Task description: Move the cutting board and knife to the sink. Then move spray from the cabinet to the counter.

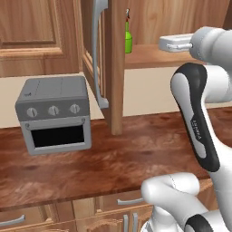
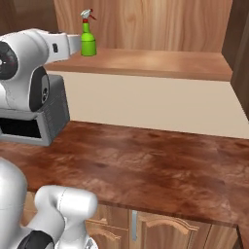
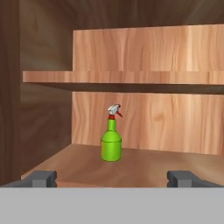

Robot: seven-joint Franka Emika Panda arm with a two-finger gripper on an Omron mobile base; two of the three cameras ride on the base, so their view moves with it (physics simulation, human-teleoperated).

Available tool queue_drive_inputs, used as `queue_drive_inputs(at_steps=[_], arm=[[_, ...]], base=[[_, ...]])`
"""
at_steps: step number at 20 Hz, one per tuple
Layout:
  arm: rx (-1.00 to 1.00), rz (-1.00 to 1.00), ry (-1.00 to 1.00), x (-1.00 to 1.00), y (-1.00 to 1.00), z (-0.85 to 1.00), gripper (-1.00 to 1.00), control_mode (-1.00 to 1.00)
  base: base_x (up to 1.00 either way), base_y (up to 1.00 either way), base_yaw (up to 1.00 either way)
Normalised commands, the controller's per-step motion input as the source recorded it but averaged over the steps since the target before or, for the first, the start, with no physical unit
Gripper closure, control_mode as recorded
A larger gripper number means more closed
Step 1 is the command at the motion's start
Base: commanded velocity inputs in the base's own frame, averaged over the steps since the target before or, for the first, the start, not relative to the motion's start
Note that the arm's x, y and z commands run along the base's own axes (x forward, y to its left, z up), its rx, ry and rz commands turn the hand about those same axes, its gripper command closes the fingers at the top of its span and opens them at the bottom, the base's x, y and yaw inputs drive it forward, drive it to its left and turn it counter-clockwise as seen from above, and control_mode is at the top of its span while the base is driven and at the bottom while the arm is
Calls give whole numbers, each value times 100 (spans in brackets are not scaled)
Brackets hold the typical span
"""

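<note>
The spray (image 3: 111, 140), a small green bottle with a red-and-white trigger head, stands upright on the lower shelf (image 2: 155, 63) of the open cabinet. My gripper (image 3: 112, 178) is open, level with the shelf and a short way in front of the bottle, its fingertips (image 3: 41, 178) spread wide on either side of it. In the right base view the spray (image 2: 88, 39) sits just past my white hand. In the left base view the spray (image 1: 128, 40) peeks out beside the open cabinet door (image 1: 102, 54). The counter (image 2: 160, 165) lies below. The cutting board and the knife are out of view.
A grey toaster oven (image 1: 54, 113) stands on the counter (image 1: 113, 158) at the left, under the closed wall cabinets. The open door with its grey bar handle (image 1: 96, 50) juts out over the counter. An upper shelf (image 3: 122, 78) runs above the bottle.
</note>
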Motion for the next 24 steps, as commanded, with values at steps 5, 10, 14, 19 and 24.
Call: queue_drive_inputs(at_steps=[5, 10, 14, 19, 24], arm=[[0, 0, 5, 37, 13, 0, -100, -100], [0, 2, 2, 14, 8, -8, -100, -100], [0, 0, 0, 28, 6, 0, -100, -100], [0, 0, 0, 37, 0, 0, -100, -100], [1, 0, 0, 45, 0, 0, -100, -100]], base=[[0, 0, 0], [0, 0, 0], [0, 0, 0], [0, 0, 0], [0, 0, 0]])
